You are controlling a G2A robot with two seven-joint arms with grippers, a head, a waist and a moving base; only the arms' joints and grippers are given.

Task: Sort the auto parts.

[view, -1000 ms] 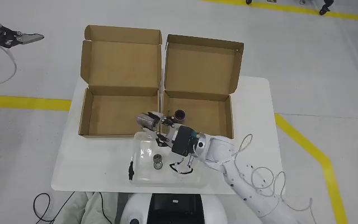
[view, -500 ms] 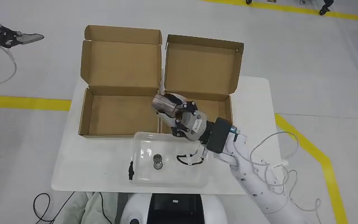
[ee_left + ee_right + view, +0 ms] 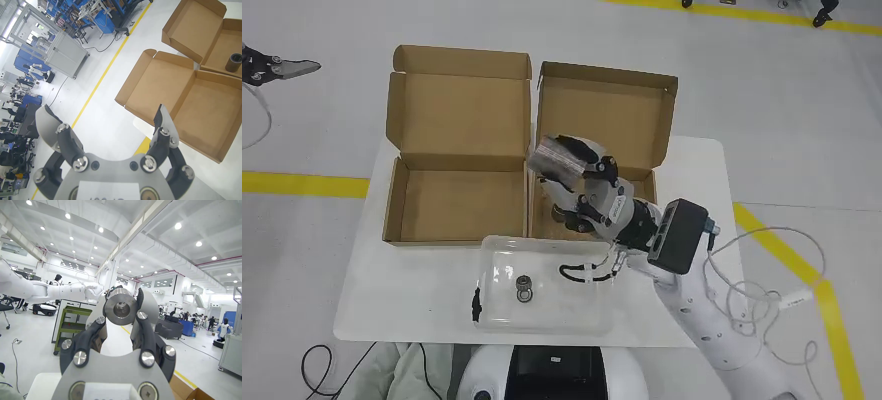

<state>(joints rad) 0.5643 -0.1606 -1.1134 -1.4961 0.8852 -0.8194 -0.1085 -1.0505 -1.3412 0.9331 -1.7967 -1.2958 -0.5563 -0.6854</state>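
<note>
Right gripper (image 3: 122, 302) pinching a steel sleeve (image 3: 120, 309) above the right box (image 3: 642, 100); left gripper (image 3: 103, 111), spread wide, beyond the table's (image 3: 702, 180) far-left corner.

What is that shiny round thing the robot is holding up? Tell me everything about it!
It is a thick metal sleeve, silvery and smooth, shaped like a short tube with a round hole in its middle. The right pincer squeezes it from both sides, dark finger pads pressing its outer wall. It is up in the air over the right-hand cardboard box, touching nothing else.
</note>
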